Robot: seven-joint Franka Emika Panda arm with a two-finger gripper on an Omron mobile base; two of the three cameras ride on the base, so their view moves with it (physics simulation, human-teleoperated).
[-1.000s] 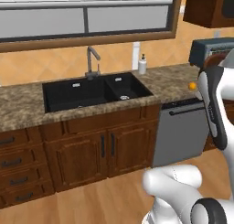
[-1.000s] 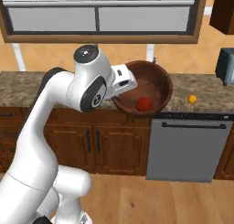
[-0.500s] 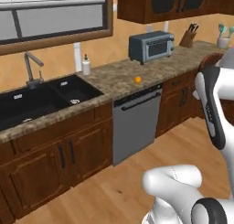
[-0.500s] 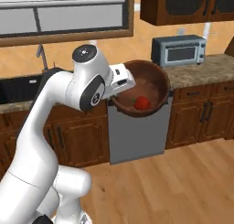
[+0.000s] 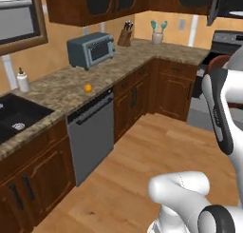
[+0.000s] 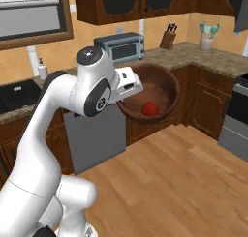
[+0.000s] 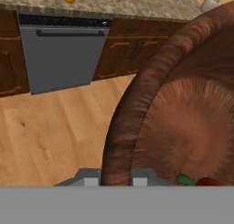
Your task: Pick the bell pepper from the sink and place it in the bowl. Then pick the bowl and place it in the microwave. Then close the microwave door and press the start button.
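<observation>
Above the wood floor (image 6: 184, 173), gripper (image 7: 116, 175) grips bowl (image 6: 160, 93) rim, bell pepper (image 6: 150, 108) inside.

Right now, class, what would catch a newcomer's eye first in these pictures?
The big reddish-brown bowl held in mid-air by the end effector, which grips its rim, above the wood floor. The bright red bell pepper lies inside it. Behind, a grey toaster oven stands on the speckled counter.
</observation>
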